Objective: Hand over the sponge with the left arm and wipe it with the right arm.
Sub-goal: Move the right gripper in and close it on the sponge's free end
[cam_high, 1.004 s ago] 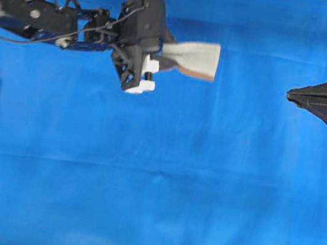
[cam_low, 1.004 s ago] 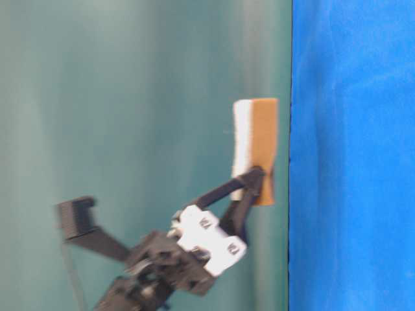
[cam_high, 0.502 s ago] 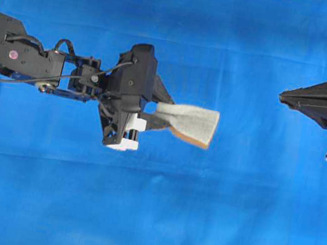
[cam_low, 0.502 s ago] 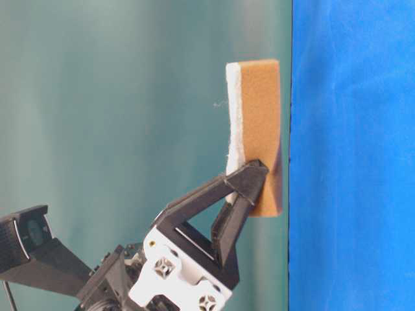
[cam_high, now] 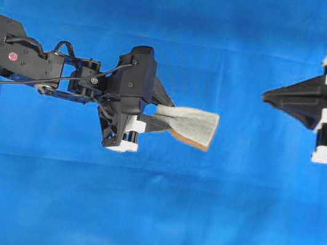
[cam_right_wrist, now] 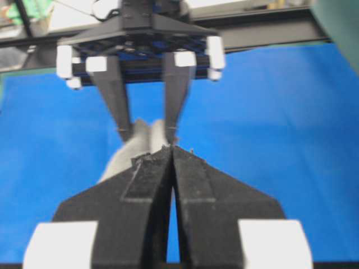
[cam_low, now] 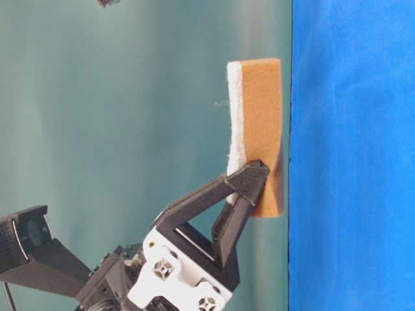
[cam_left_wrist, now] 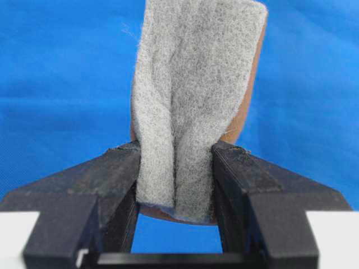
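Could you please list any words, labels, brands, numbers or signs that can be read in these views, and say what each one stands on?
None: no view shows readable text.
The left arm has a small pink round spot, too small to show any lettering.
The sponge, the blue cloth and both claws, left claw and right claw, are plain.

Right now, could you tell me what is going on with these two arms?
The left gripper holds the sponge by one end, above the blue cloth, its free end pointing at the right arm. The right gripper is shut and empty, pointing back at the sponge across a clear gap. No handover yet.
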Robot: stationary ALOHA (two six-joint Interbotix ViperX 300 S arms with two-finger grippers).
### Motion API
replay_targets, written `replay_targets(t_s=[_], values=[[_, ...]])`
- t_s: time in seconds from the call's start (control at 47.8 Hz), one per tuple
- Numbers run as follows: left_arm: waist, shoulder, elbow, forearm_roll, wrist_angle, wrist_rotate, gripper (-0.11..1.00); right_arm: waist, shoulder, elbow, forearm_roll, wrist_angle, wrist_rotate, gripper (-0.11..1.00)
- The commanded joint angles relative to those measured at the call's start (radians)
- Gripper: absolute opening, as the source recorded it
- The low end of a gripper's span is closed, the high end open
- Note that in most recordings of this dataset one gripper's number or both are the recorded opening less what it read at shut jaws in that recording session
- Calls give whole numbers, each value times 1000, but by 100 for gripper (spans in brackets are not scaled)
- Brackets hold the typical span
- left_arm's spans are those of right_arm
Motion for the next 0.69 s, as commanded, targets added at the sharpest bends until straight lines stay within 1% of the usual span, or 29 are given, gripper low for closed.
replay_targets(t_s=[0.0, 0.084, 0.146, 0.167, 0.209, 0.272, 0.376, 0.439, 0.481, 0.669], values=[[-3, -17, -21, 0, -5, 2, 32, 14, 38, -51, 2, -3, 3, 0], [-5, -18, -23, 0, -5, 2, 32, 20, 83, -78, 3, -3, 5, 1], [-5, -17, -21, 0, -5, 2, 32, 25, 124, -103, 5, 0, 18, 1], [-3, -17, -21, 0, -5, 2, 32, 25, 133, -110, 5, 2, 25, 3], [-3, -18, -21, 0, -5, 2, 32, 28, 158, -126, 5, 6, 38, 14], [-3, -17, -21, 0, -3, 2, 32, 34, 189, -149, 5, 20, 58, 33], [-3, -17, -23, 2, -2, 3, 32, 44, 238, -186, 5, 55, 72, 63], [-3, -17, -23, 2, -2, 5, 32, 46, 264, -207, 9, 66, 77, 73], [-3, -18, -23, 2, -2, 5, 32, 46, 285, -222, 15, 67, 84, 74], [-3, -17, -23, 2, -2, 5, 32, 46, 365, -282, 31, 89, 100, 75]])
